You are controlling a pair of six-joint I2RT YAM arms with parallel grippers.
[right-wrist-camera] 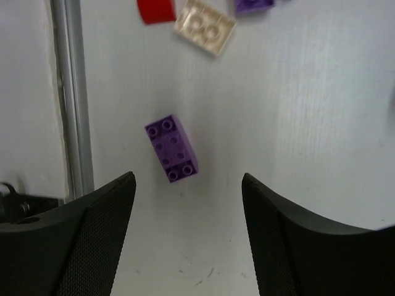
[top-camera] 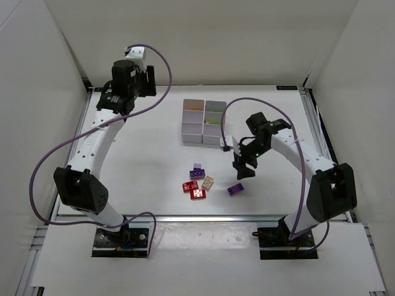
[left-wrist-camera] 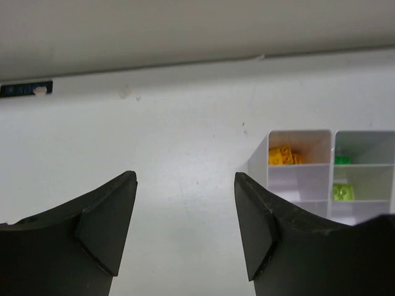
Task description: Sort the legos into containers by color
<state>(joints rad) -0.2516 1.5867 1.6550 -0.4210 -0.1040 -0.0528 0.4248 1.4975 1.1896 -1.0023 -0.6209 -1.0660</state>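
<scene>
Both gaping, empty: left tool (left-wrist-camera: 185, 179), right tool (right-wrist-camera: 188, 179) near studded purple brick (right-wrist-camera: 171, 150), seemingly plastic.

Purple brick (right-wrist-camera: 171, 149), tan brick (right-wrist-camera: 204, 26), red bricks (top-camera: 191, 185) on white desk (top-camera: 142, 154); white containers (top-camera: 192, 137) hold orange bricks (left-wrist-camera: 282, 155), lime brick (left-wrist-camera: 343, 192), perhaps a green brick (left-wrist-camera: 342, 160)

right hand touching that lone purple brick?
Apart. Right wrist view: the purple brick lies flat on the table, with bare white surface all round it, clear of both sides of the open right hand.
</scene>
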